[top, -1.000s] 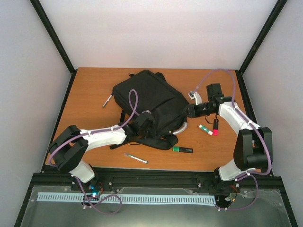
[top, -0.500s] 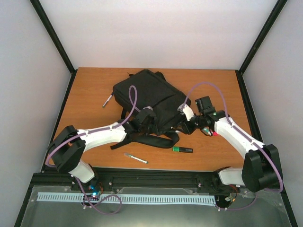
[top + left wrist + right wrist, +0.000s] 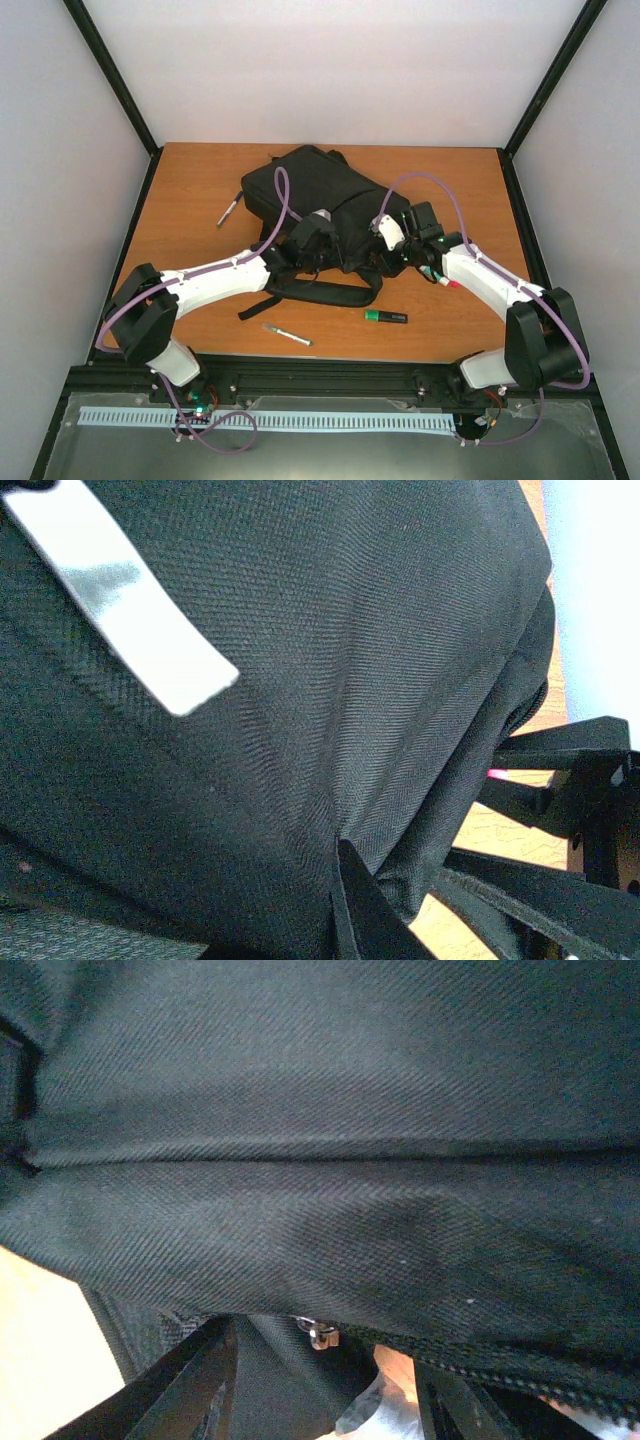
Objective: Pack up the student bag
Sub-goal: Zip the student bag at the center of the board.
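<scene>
While mid-table (image 3: 180, 200), student bag (image 3: 320, 190) between arms (image 3: 220, 275)

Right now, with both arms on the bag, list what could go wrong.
1. The left gripper seems to pinch only the student bag fabric; a slip could drop the fabric onto the right gripper.
2. The right gripper's open fingers sit beside the zip pull and could snag it.
3. The right arm overhangs the pink-tipped marker and might sweep it away.
</scene>
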Tool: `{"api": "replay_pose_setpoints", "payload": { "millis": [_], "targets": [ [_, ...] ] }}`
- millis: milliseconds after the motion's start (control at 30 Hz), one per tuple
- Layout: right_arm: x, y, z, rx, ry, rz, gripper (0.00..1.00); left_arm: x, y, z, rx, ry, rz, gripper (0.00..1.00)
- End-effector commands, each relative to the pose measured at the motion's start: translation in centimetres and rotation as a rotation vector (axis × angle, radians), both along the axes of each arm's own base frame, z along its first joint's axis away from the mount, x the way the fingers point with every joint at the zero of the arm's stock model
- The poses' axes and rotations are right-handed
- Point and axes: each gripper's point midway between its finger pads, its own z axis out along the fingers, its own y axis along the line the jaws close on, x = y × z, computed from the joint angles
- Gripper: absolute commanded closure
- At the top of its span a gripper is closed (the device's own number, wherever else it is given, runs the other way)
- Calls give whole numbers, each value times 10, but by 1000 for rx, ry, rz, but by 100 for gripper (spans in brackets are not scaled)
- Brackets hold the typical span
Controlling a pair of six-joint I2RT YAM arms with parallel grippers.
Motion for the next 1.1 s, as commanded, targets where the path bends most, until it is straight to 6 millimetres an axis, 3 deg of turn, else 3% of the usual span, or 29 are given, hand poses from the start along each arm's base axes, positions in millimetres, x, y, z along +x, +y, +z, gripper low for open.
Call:
{"api": "replay_pose_setpoints", "payload": {
  "millis": [0, 133, 300, 467, 700, 1000, 1067],
  "targets": [
    [20, 1, 10, -23, -94, -43, 52, 21, -14, 48, -109, -107, 18, 99],
    [21, 4, 4, -23, -85, -38, 57, 20, -13, 48, -108, -110, 18, 99],
    [17, 5, 4, -22, -77, -21, 80, 20, -12, 46, -99, -110, 20, 99],
    [11, 0, -1, -58, -65, -3, 97, 20, -10, 40, -84, -101, 20, 99],
    [4, -18, -15, -156, -51, 27, 97, 9, 6, 18, -19, -68, 25, 99],
    [10, -52, -39, -251, -9, 7, 97, -31, 40, -49, 125, 55, -46, 99],
    [15, -58, -44, -264, -2, -4, 97, -37, 50, -56, 146, 59, -45, 99]
  ]
}}
